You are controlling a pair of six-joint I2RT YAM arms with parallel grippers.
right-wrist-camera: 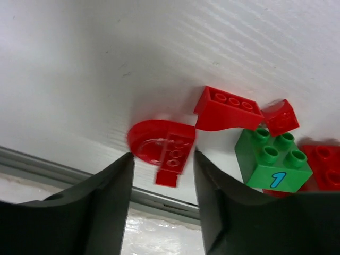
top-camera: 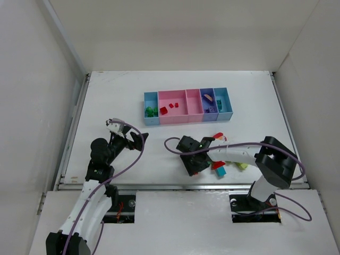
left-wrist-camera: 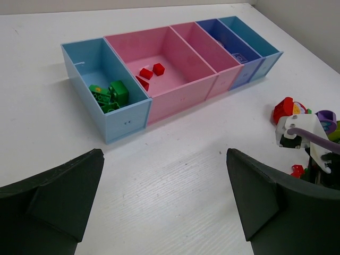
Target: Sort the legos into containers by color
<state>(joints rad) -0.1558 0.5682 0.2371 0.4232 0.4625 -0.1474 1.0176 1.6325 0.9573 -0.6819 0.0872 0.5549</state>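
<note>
right tool (right-wrist-camera: 163,162) straddles the red rounded lego (right-wrist-camera: 159,144) near the tabletop (top-camera: 106,106) front edge, jaws just beside each flank, cannot tell if pinching yet; wide pink bin (top-camera: 175,99) holding reds (top-camera: 171,105) lies at 11 o'clock in top view, left tool (left-wrist-camera: 163,159) spread wide, empty

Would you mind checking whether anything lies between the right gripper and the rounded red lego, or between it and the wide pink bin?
Nothing visible does. The right gripper straddles the rounded red lego, and only bare table lies between it and the wide pink bin.
</note>
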